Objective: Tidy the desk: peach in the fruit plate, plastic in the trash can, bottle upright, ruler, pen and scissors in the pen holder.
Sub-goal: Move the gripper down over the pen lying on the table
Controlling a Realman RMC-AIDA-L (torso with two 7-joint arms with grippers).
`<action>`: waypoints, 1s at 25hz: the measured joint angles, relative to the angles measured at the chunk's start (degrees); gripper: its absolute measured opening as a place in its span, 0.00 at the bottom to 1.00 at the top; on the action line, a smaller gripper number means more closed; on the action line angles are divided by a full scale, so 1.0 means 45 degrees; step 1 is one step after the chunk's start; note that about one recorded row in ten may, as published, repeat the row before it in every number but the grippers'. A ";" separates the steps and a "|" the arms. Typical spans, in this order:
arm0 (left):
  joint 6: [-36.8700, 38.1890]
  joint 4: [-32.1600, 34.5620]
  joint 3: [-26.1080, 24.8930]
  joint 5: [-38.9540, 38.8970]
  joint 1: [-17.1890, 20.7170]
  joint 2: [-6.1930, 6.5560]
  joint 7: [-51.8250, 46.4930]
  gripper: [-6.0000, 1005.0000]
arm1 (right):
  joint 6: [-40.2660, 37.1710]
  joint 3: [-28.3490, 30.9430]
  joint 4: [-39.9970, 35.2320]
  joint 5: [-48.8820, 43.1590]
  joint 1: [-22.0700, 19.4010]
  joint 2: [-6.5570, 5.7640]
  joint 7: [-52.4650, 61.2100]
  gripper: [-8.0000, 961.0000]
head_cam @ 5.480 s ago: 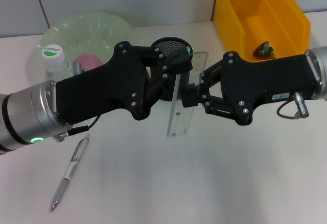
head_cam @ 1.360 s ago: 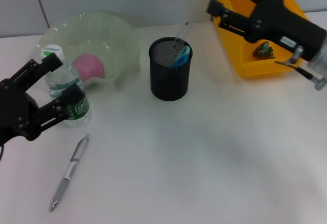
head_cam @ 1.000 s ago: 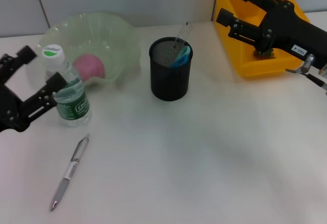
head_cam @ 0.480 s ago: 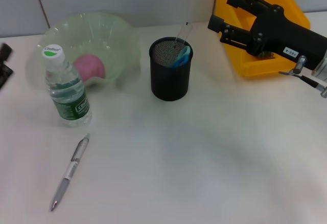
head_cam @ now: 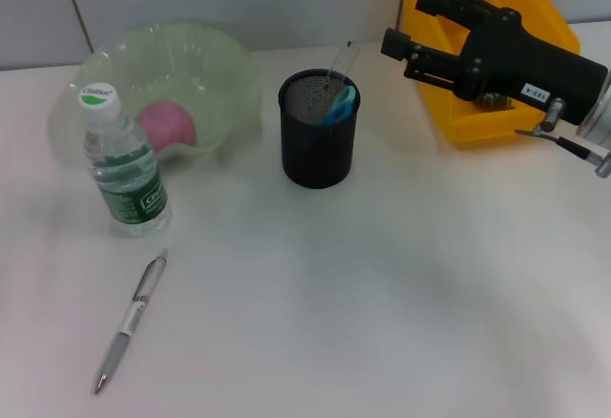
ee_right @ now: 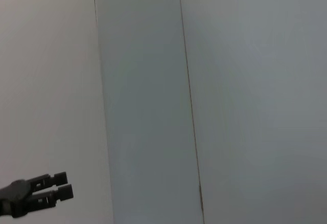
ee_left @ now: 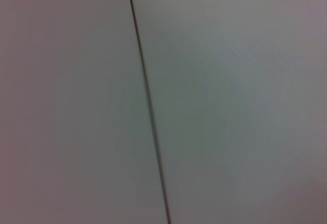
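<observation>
Relative to half a second earlier, the left gripper has left the head view; the right gripper (head_cam: pixel 409 25) has shifted toward the pen holder (head_cam: pixel 319 129), its fingers (head_cam: pixel 395 43) parted and empty. Ruler (head_cam: pixel 338 61) and scissors (head_cam: pixel 338 105) stand inside the holder. Left of it on the counter (head_cam: pixel 382 294): peach (head_cam: pixel 167 123) in fruit plate (head_cam: pixel 205 65), upright bottle (head_cam: pixel 124 165), pen (head_cam: pixel 129 323).

One pen (head_cam: pixel 129 323), one bottle (head_cam: pixel 122 172), one peach (head_cam: pixel 168 122).
</observation>
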 joint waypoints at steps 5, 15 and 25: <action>-0.0748 0.2193 -0.0117 0.4060 0.0420 0.1159 -0.6361 0.82 | 0.0013 0.0000 -0.0018 -0.0018 0.0021 0.0001 0.0047 0.85; -0.0802 0.4214 -0.1620 1.0274 0.1174 -0.0668 -0.9298 0.81 | 0.0013 0.0000 -0.0110 -0.0311 0.0038 -0.0016 0.0258 0.85; 0.0354 0.1469 0.0536 0.0107 0.0978 -0.0666 0.3999 0.80 | 0.0121 0.0032 -0.0106 -0.0483 0.0034 -0.0020 0.0308 0.85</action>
